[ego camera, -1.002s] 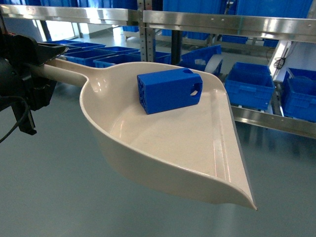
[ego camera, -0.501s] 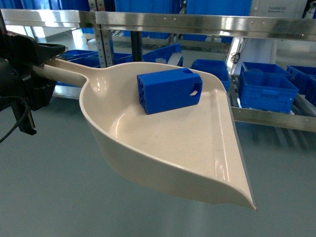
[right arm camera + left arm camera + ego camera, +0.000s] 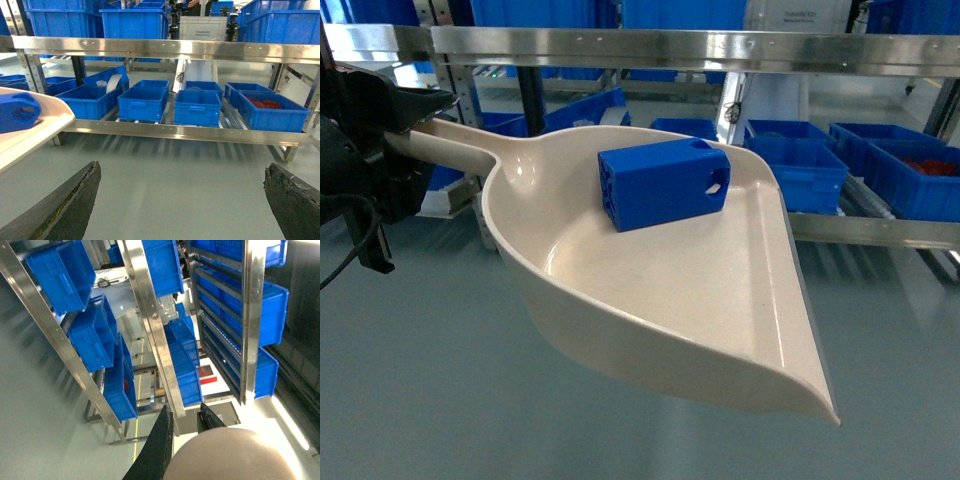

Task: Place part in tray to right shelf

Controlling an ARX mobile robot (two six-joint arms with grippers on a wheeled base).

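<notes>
The cream tray point(image 3: 650, 300) is held out level in front of me. My left gripper point(image 3: 408, 112) is shut on its long handle at the far left of the head view. The blue part point(image 3: 663, 183) lies on its side at the back of the scoop. In the left wrist view the black fingers point(image 3: 162, 440) clamp the rounded handle point(image 3: 230, 455). My right gripper point(image 3: 182, 167) stands wide open over bare floor, holding nothing; the part point(image 3: 17, 112) and the tray's lip point(image 3: 45, 125) show at its left. The steel shelf point(image 3: 670, 45) spans the background.
Several blue crates point(image 3: 800, 170) sit on the shelf's lower level behind its front rail point(image 3: 870, 230); one at the right holds red items point(image 3: 265, 104). Grey floor point(image 3: 420, 380) lies between me and the rack. More crates fill the upper levels point(image 3: 135, 22).
The shelf and its crates have slid leftward across the head view. The tray, the part and my left gripper keep the same place in the view.
</notes>
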